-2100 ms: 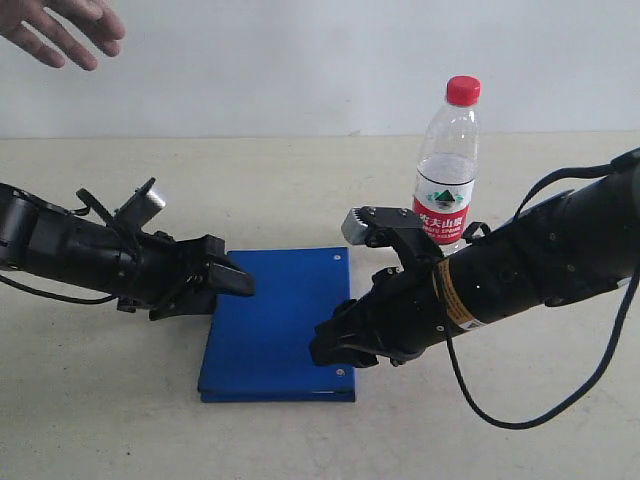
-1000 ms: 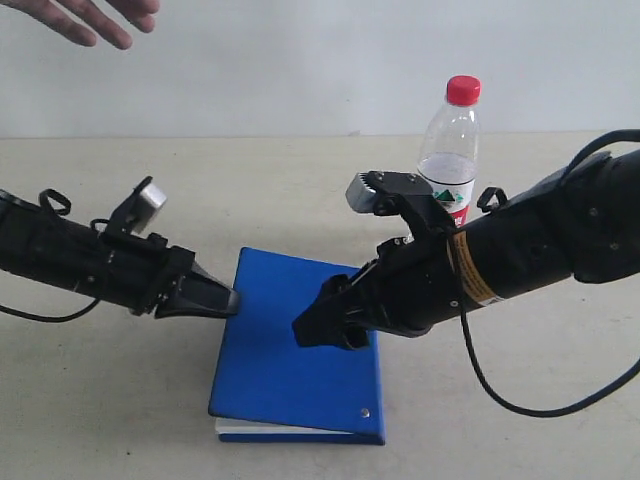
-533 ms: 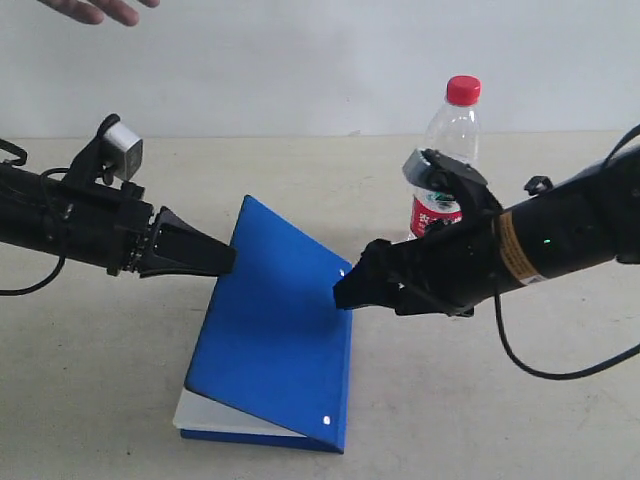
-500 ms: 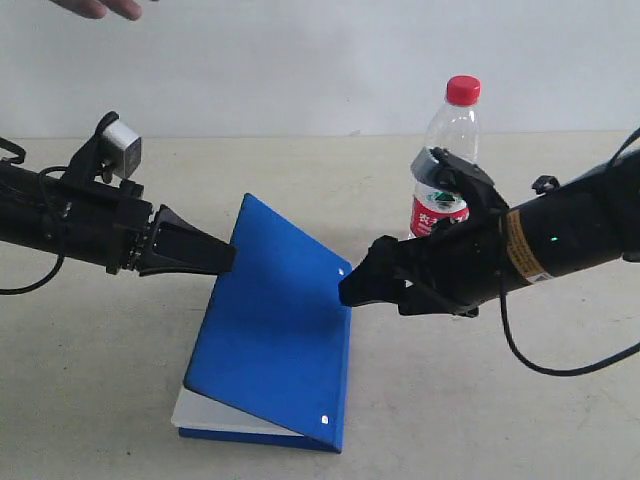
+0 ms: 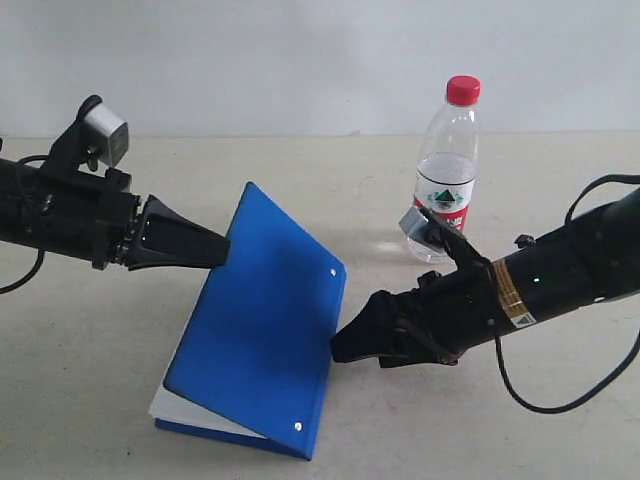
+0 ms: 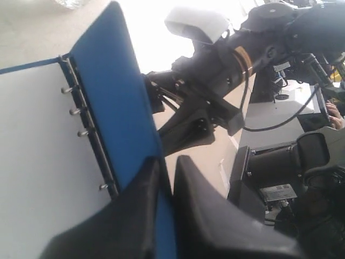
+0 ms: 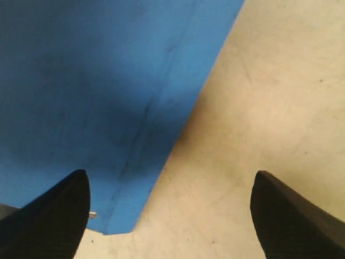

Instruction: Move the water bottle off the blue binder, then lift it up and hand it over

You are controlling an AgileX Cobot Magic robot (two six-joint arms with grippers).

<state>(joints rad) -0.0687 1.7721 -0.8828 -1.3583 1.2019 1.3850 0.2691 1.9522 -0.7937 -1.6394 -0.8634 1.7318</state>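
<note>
Water bottle (image 5: 445,170), clear plastic, red-capped, label (image 5: 441,200) writing illegible, stood on the surface (image 5: 300,170); left claw (image 5: 222,250) clamped the blue binder's tilted cover; right claw (image 5: 350,342) gaped.

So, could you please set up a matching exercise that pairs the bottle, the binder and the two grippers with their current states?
Things:
1. bottle
2. binder
3. left gripper
4. right gripper

States:
A. open, holding nothing
B. standing upright on the table, off the binder
C. shut on the binder's upper edge
D. cover tilted up at a slant

Pairs: 1-B, 2-D, 3-C, 4-A
</note>
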